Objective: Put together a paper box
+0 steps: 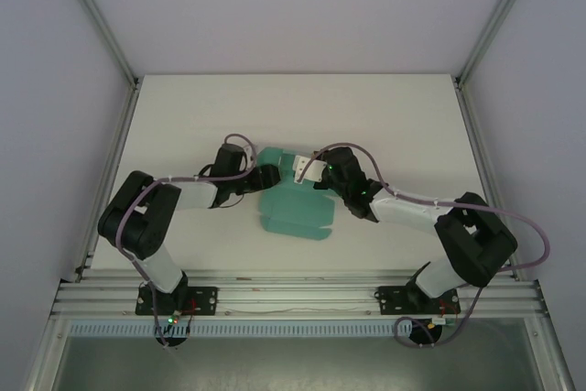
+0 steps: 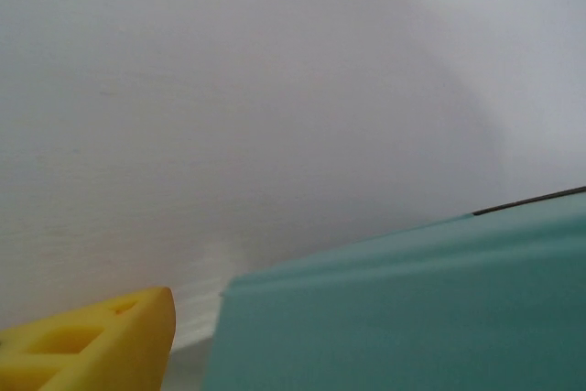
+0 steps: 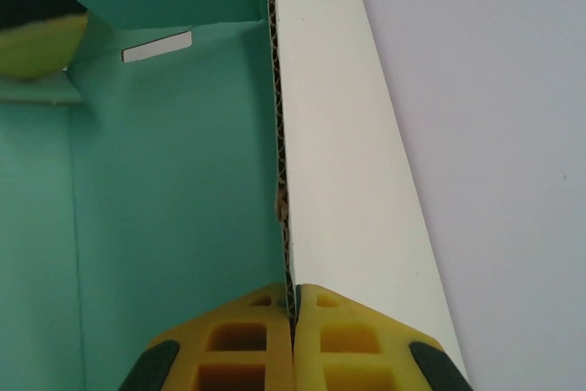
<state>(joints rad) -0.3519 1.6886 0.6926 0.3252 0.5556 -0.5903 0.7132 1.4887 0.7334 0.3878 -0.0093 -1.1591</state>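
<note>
Top external view shows the paper box lying half folded near the middle of the worktop, with our arms reaching in from both sides. Our right gripper is squeezed tight on the thin top edge of one side wall, and we think it holds that wall standing so it does not flop flat. Our left gripper sits at the box's left side, one yellow finger just beside the green card, maybe to push a flap, and it is part open, but we cannot tell if it holds anything.
</note>
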